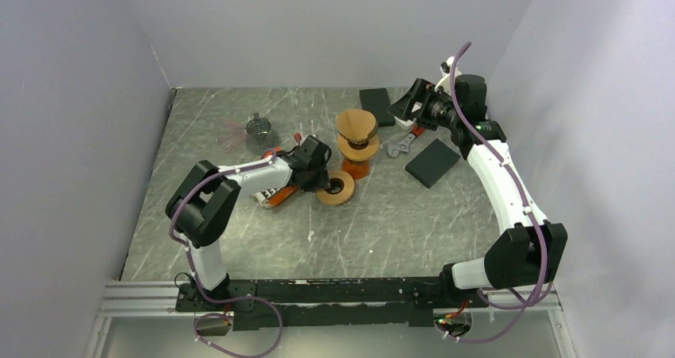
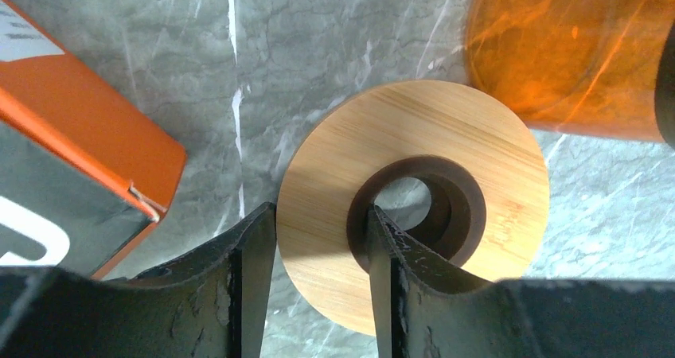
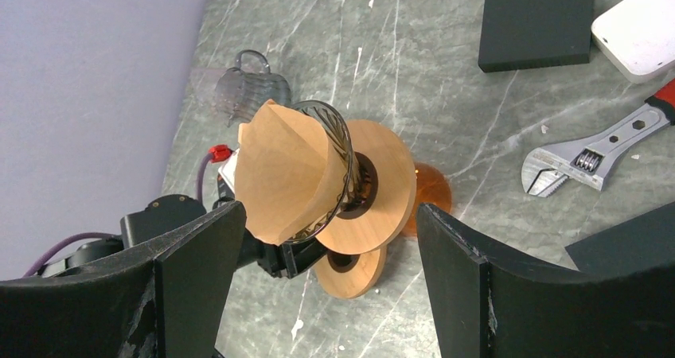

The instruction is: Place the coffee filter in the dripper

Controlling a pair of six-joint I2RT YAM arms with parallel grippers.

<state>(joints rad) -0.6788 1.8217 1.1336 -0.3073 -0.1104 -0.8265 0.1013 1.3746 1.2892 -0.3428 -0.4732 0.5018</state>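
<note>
Your right fingers (image 3: 199, 270) are hanging spread and empty, well back from the coffee filter (image 3: 282, 175), which is sitting inside the glass dripper (image 3: 341, 147). The dripper is resting by its wooden collar (image 3: 390, 187) on an orange cup (image 3: 432, 189). Just beside that cup, your left fingers (image 2: 247, 286) are pinching the band of a loose wooden ring (image 2: 477, 159) lying flat on the table (image 2: 334, 48), one finger in its hole and one outside the rim.
</note>
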